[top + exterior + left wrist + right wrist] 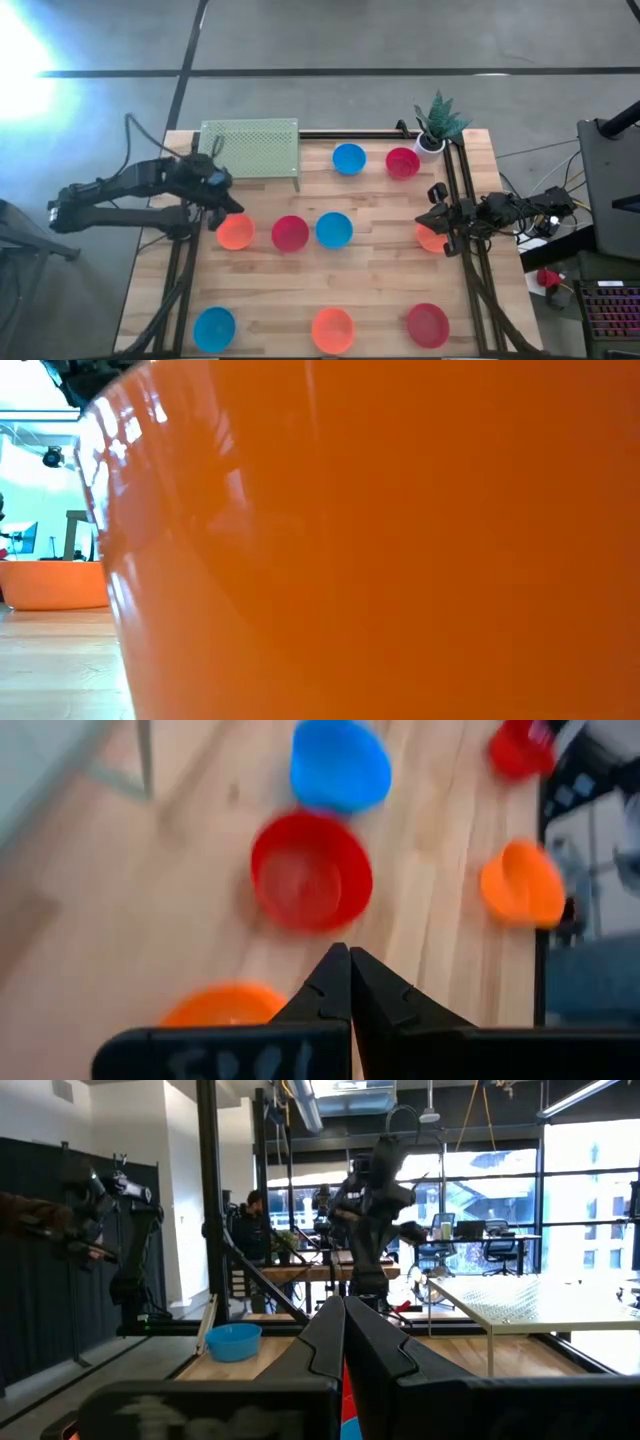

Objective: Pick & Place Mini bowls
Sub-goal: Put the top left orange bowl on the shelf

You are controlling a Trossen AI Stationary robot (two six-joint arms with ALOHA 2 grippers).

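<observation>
- Nine mini bowls are seen on the wooden table (380, 270) from above, all apart from each other
- In the far row a blue bowl (349, 158) and a red bowl (402, 162) stand side by side, to the right of a green perforated rack (252, 148) and to the left of a white plant pot (431, 144) at the far right corner
- In the middle row, from left to right, are placed an orange bowl (236, 232), a red bowl (290, 233), a blue bowl (334, 229) and, at the right edge, a second orange bowl (430, 238), which is partly covered by the right arm
- In the near row a blue bowl (214, 327), an orange bowl (333, 329) and a red bowl (427, 324) are lined up
- The low view is almost fully filled by the wall of one orange bowl (400, 540); which one it is cannot be told
- The left gripper (217, 207) is found over the left side of the table, just beside the middle-row orange bowl (222, 1003); its fingers (330, 980) are pressed together and nothing is held between them
- In the left wrist view the middle-row red bowl (311, 871) is seen just ahead of the fingertips, with the blue bowl (340, 765) farther on
- The right gripper (428, 217) is found at the right edge of the table, just by the second orange bowl; its fingers (330, 1335) are also pressed together, with nothing grasped
- In the right wrist view a blue bowl (232, 1342) is seen on the table, with the room behind it
</observation>
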